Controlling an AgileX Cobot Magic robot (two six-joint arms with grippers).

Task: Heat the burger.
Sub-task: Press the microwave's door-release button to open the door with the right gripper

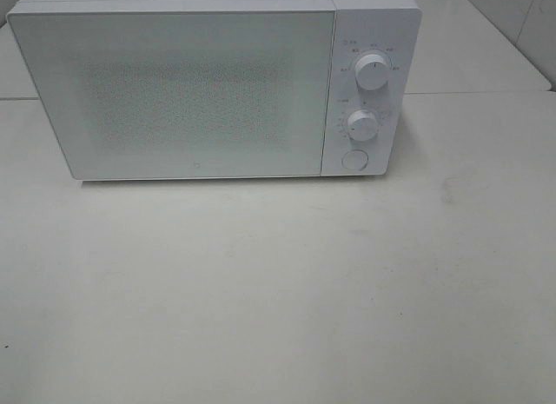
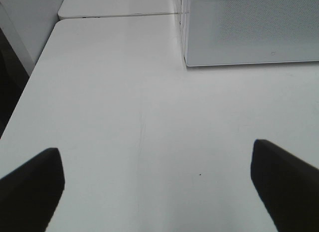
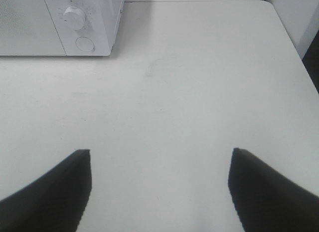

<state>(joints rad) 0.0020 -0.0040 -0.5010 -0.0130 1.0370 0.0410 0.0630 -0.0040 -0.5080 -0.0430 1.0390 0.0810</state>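
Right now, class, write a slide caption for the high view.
Closed white microwave at the back of a white table; no burger in view.

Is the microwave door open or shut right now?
Shut: the white speckled microwave door sits flush beside the two-knob control panel.

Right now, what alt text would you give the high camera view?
A white microwave, door shut, stands at the back of a white table. Its right-hand panel has an upper dial, a lower dial and a round button. No burger or arm shows.
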